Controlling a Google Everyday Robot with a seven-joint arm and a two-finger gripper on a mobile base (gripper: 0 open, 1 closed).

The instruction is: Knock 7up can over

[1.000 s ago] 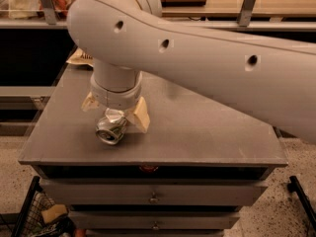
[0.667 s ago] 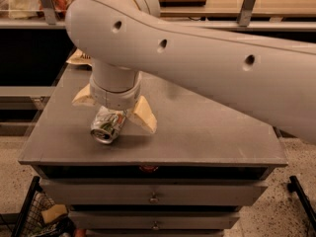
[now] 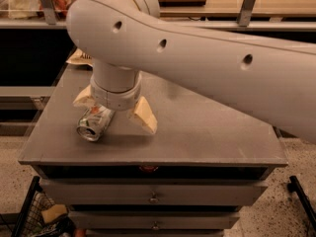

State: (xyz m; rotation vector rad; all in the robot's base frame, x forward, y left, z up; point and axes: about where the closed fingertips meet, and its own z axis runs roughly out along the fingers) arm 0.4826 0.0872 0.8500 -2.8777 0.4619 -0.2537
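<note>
On the grey cabinet top (image 3: pixel 212 132), toward its front-left part, my gripper (image 3: pixel 114 113) hangs low with the wrist pointing a little off straight down. The thick white arm (image 3: pixel 207 58) reaches in from the upper right, and this 1 camera view shows it all from the front and above.

My 2 tan fingers (image 3: pixel 143 116) are spread wide and clamp nothing. 1 shows at the left of the wrist and 1 at the right, splayed like a tent. I read that spread as fitting a push rather than a grasp, since the task needs no hold.

The 7up can (image 3: pixel 95 123) lies tipped over beneath the wrist, between the 2 fingers and nearer the left one. Its silver top faces the front-left edge and its body slants back under my wrist, which hides the far end. I cannot tell whether a finger touches it. It looks down on its side, so I judge the knock done.

The can rests nearer the front edge than the left one, and a round can could roll off. A crumpled paper thing (image 3: pixel 79 58) sits at the back-left corner, well apart. Below the top run 3 drawers (image 3: pixel 153 197).
</note>
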